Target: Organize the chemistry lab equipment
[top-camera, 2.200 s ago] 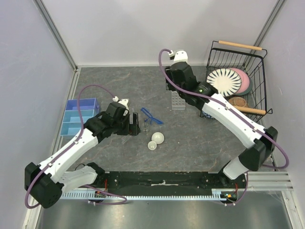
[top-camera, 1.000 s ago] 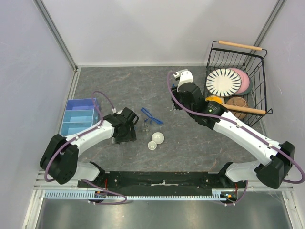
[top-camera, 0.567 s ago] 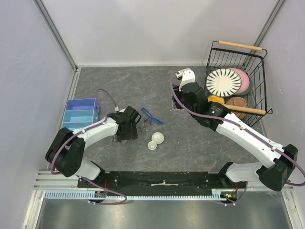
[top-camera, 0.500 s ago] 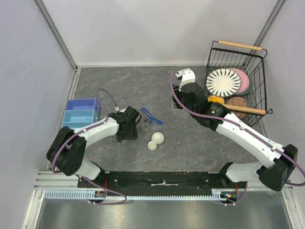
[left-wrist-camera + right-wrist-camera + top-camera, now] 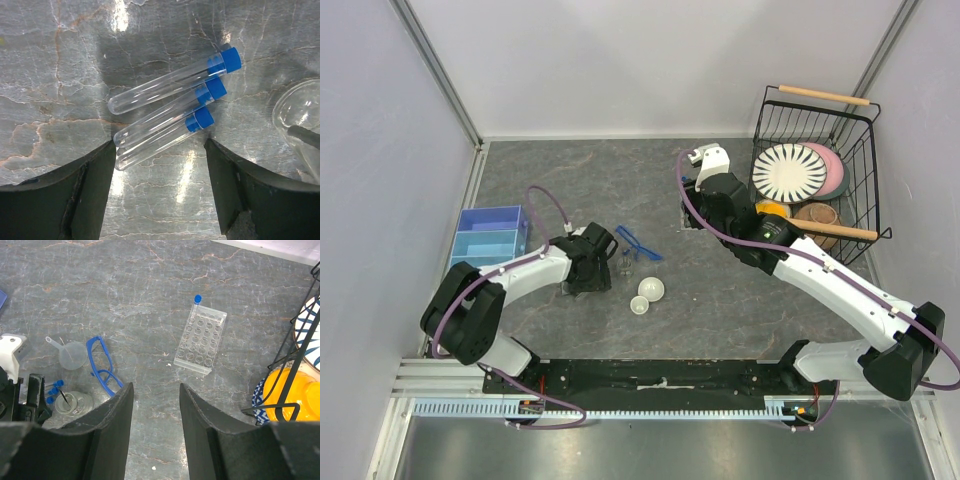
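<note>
Straddling 3 blue-capped tubes (image 5: 170, 114), L jaws spread wide apart.

3 clear blue-capped tubes (image 5: 170, 112), blue-framed glasses (image 5: 103, 374), grey marbled table (image 5: 60, 60), black-and-white striped plate (image 5: 790, 170)

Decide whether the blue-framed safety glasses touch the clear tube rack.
Apart. The right wrist view shows a wide stretch of table between the safety glasses and the tube rack.
</note>
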Tool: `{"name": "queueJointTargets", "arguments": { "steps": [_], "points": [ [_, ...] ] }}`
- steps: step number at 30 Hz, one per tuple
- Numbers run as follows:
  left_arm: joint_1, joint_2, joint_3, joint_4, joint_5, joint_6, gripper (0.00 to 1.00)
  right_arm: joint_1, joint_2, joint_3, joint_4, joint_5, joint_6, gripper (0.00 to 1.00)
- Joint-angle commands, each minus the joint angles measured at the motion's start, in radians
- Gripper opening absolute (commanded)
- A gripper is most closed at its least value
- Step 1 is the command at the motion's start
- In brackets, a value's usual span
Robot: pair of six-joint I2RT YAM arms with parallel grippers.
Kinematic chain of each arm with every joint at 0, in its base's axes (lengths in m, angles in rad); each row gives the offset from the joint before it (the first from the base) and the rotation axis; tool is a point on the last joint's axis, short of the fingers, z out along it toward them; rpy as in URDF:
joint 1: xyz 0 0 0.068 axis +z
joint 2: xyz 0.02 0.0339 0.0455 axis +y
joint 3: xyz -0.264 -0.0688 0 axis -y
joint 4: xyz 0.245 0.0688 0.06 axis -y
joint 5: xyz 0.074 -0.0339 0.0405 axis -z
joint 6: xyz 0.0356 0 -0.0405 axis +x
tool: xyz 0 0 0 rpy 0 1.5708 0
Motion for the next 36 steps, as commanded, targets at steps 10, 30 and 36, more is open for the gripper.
{"name": "queueJointTargets", "arguments": {
  "steps": [10, 30, 36],
  "points": [
    [0.0, -0.049, -0.063, 0.053, 0.057, -0.029, 0.74, 0.002, -0.038, -0.024, 0.025, -0.022, 0.009, 0.45],
    [-0.059, -0.138, -0.155, 0.053, 0.087, -0.103, 0.6, 0.019, -0.069, -0.05, 0.016, -0.05, 0.045, 0.32],
    [-0.078, -0.152, -0.162, 0.056, 0.081, -0.112, 0.5, 0.033, -0.079, -0.052, 0.004, -0.049, 0.054, 0.31]
  ]
}}
